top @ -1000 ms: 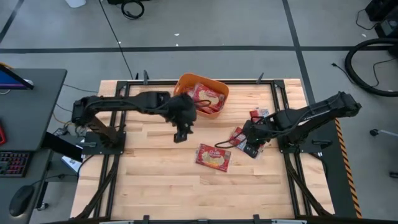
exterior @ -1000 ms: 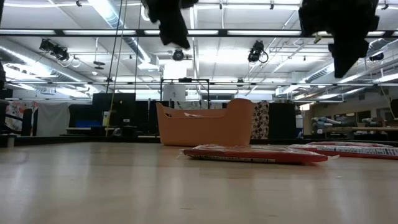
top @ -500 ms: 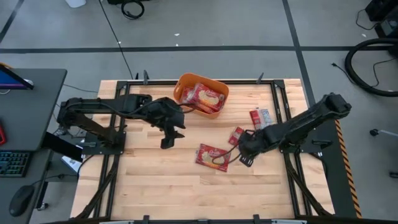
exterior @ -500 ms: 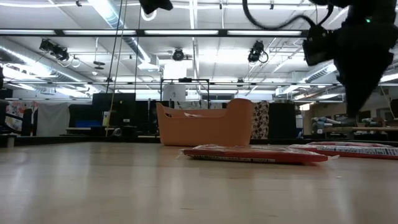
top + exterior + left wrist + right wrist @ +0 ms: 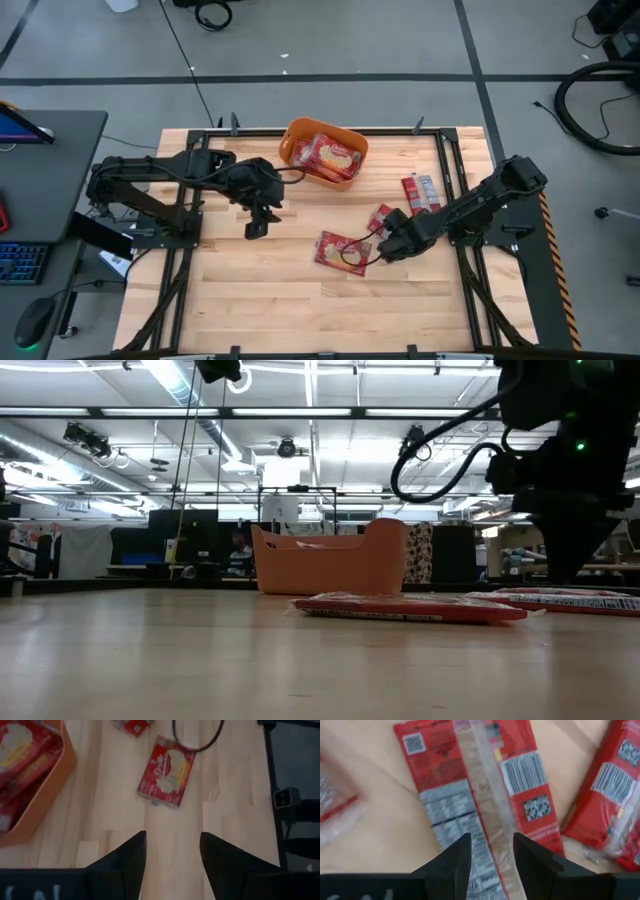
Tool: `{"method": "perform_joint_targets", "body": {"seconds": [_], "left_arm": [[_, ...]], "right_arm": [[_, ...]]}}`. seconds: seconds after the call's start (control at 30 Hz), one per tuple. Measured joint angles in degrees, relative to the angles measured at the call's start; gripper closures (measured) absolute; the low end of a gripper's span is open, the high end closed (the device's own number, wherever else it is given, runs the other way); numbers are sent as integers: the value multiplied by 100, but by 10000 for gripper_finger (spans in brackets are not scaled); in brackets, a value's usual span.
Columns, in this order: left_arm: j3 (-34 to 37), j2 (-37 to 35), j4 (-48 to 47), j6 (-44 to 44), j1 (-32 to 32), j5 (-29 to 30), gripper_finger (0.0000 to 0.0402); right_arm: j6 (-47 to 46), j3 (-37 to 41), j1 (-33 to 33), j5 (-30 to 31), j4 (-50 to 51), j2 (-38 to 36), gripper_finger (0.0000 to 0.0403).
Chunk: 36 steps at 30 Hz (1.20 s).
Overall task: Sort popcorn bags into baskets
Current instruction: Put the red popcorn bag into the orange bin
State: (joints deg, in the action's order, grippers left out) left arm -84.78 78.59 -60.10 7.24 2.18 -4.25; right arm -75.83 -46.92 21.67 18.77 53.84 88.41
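Large hall with grey concrete floor point(image 5: 330, 40), crossed by dark lines. Long ceiling lights point(image 5: 330, 412) in rows over exposed beams and ducts. Light wooden table point(image 5: 270, 290) on a black frame. Dark desk point(image 5: 45, 160) with a keyboard point(image 5: 22, 262) and mouse point(image 5: 32, 322) beside. Black cables point(image 5: 600, 105) on the floor.

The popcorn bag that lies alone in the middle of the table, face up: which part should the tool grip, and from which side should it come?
Grip the popcorn bag at the edge nearest the right tool, coming down from above. It lies flat on the table, so no side stands up to pinch. Probably one finger must slide under that thin edge while the other closes on top.
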Motion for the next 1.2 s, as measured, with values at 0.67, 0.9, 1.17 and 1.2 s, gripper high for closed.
{"method": "perform_joint_targets", "body": {"seconds": [0.67, 0.9, 1.17, 1.2], "left_arm": [[-7, 312, -403, -235, 732, 20, 214], [-1, 739, -319, -646, 1191, 19, 214], [1122, 968, 1487, -439, 1456, -303, 214], [1319, 970, 1620, -305, 1457, -274, 214]], "right_arm": [[2565, 2, -601, -1185, -5442, 589, 254], [2437, 2, -495, -1177, -4769, 89, 258], [1300, 2, -384, -1138, -3591, 16, 256], [1237, 2, -384, -1140, -3492, 16, 255]]}}
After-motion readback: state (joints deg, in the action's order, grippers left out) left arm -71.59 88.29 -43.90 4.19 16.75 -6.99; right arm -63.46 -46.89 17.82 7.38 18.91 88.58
